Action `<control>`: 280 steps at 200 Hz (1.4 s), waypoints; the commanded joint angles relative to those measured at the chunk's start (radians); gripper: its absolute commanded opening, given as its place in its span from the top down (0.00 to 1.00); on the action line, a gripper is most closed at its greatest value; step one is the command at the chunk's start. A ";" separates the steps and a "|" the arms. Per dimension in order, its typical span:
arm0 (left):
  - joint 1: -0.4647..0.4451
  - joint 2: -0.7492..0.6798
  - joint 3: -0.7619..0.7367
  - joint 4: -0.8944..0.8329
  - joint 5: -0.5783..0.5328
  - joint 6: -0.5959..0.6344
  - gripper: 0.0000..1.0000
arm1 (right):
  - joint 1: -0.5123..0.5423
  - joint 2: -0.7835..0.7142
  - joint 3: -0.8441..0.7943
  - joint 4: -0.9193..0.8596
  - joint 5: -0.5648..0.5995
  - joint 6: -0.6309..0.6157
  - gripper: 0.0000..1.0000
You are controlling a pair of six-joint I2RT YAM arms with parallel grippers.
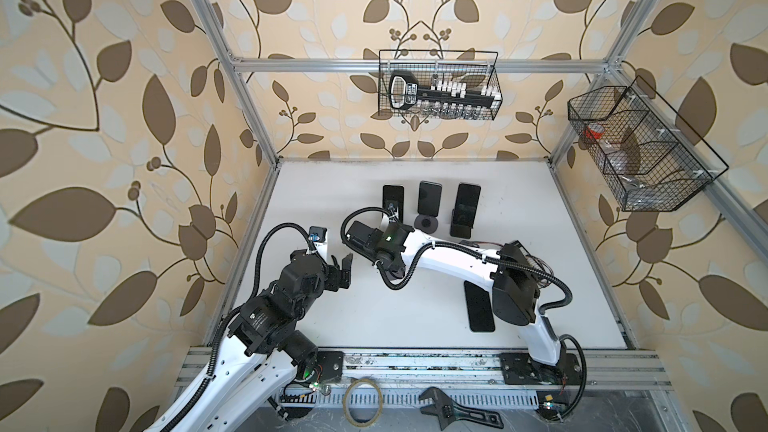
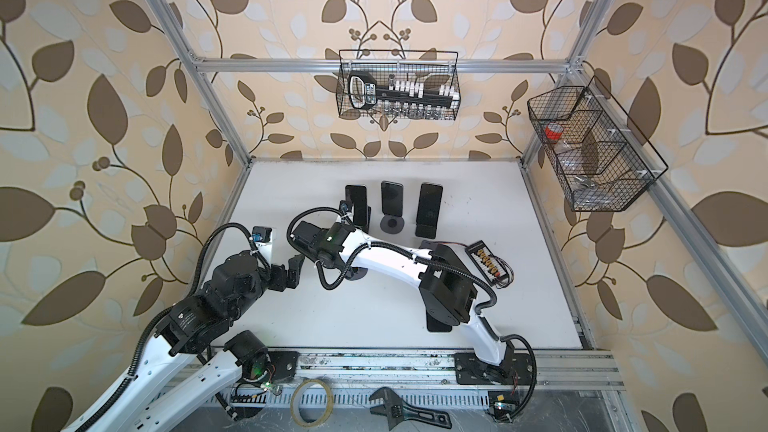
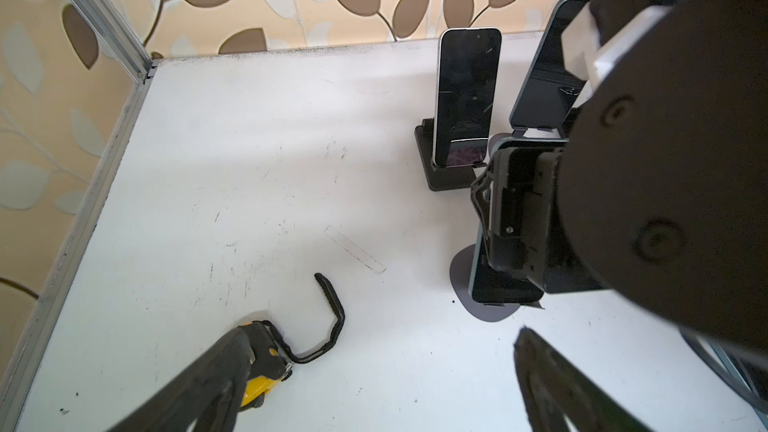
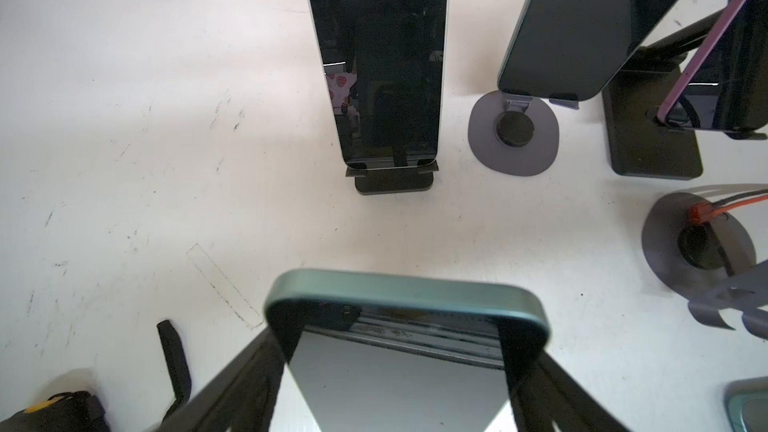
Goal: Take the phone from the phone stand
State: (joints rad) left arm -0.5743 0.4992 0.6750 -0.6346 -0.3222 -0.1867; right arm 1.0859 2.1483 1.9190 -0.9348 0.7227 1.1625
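phone (image 4: 399, 297): standing on end, sitting between the fingers of the right gripper (image 4: 405, 367)
grip: can't tell if it's clamping yet
left gripper (image 3: 380, 336): hanging wide open, farther off

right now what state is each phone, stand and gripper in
green phone, seated in round stand
right gripper, jaws flank green phone, contact unclear
left gripper, open, empty
back left phone, docked, screen dark
back middle phone, docked, screen dark
back right phone, docked, screen dark
flat phone, lying undocked
spare round stand, empty

Grn-rimmed phone (image 4: 405, 305), gry stand (image 3: 461, 276), wht table (image 4: 124, 118), brn-leaf wallpaper (image 1: 124, 118)
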 commanded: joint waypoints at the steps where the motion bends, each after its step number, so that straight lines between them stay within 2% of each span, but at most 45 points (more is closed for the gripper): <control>1: 0.013 0.001 0.001 0.016 0.005 0.007 0.01 | -0.003 0.025 0.028 -0.019 0.030 0.008 0.19; 93: 0.019 0.019 0.002 0.018 0.025 0.011 0.01 | -0.003 0.008 0.007 -0.007 0.029 0.008 0.25; 280: 0.027 0.010 0.003 0.021 0.029 0.013 0.01 | -0.001 -0.064 -0.054 0.045 0.026 -0.014 0.26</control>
State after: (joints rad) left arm -0.5610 0.5163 0.6750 -0.6331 -0.2916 -0.1852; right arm 1.0851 2.1330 1.8866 -0.8909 0.7296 1.1435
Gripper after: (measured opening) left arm 0.989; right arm 0.746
